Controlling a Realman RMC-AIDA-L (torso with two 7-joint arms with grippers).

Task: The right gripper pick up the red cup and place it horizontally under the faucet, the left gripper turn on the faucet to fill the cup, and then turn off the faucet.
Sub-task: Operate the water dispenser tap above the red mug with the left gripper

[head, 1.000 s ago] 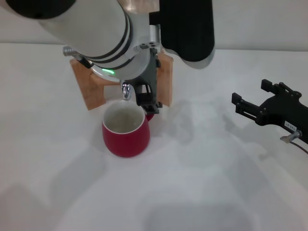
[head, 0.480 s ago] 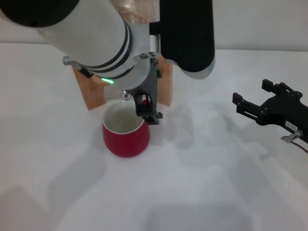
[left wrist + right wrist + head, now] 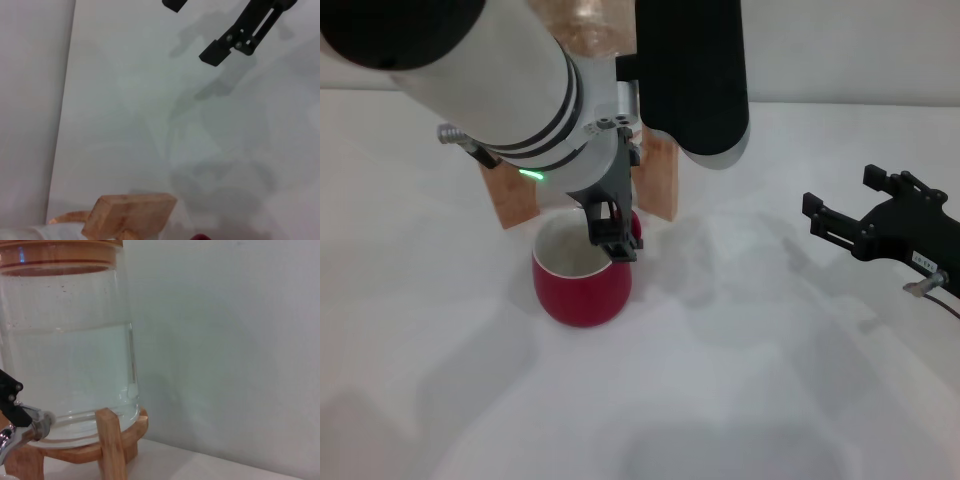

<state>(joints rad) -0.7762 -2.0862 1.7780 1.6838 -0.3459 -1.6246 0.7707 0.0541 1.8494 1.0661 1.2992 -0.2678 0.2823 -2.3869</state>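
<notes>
Red cup (image 3: 581,280) sits upright below the faucet (image 3: 11,436), mid-back of worktop. My left gripper (image 3: 612,235) on the lever; clench unclear. Right gripper (image 3: 880,225) spread, idle, right edge. Turn lever gently, watch fill.

faucet (image 3: 6,436) edge-cropped, left hand (image 3: 613,232) fingers unclear

- The left gripper (image 3: 612,232) is held low at centre, pointed downward from its thick arm.
- The right gripper (image 3: 842,208) is parked far right, jaws spread apart.
</notes>
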